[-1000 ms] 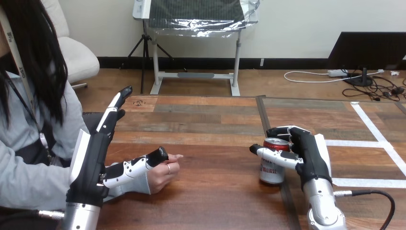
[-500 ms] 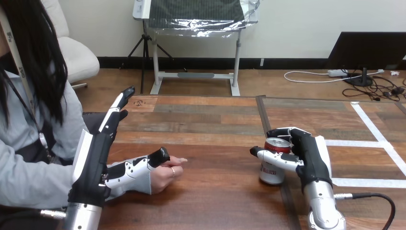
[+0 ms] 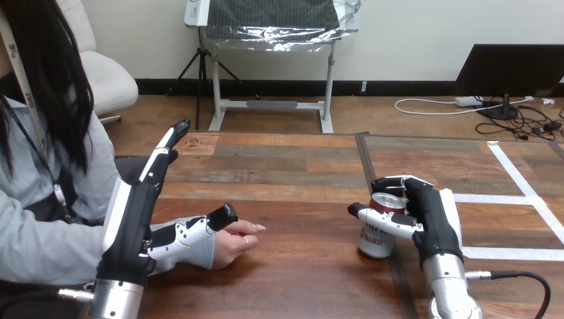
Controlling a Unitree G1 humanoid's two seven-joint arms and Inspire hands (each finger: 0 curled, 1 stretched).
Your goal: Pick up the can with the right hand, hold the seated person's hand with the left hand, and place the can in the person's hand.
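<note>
Clearly the right hand (image 3: pixel 425 219) has fingers and thumb wrapped round the can (image 3: pixel 378 229). The can is upright at the right of the bench (image 3: pixel 299 173), its red-and-silver label facing the camera. The person's hand (image 3: pixel 236 242) lies well apart to the can's left, loosely curled on the wood. The left hand (image 3: pixel 136 219) is beside it, fingers straight, thumb over the wrist. I judge the can must travel left.

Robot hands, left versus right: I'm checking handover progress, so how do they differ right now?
The left robot hand has straight fingers; the right robot hand curls its fingers round the can. The left robot hand stands beside the person's hand, thumb over its wrist; the right robot hand stands well apart from it. Both are over the wooden table.
</note>
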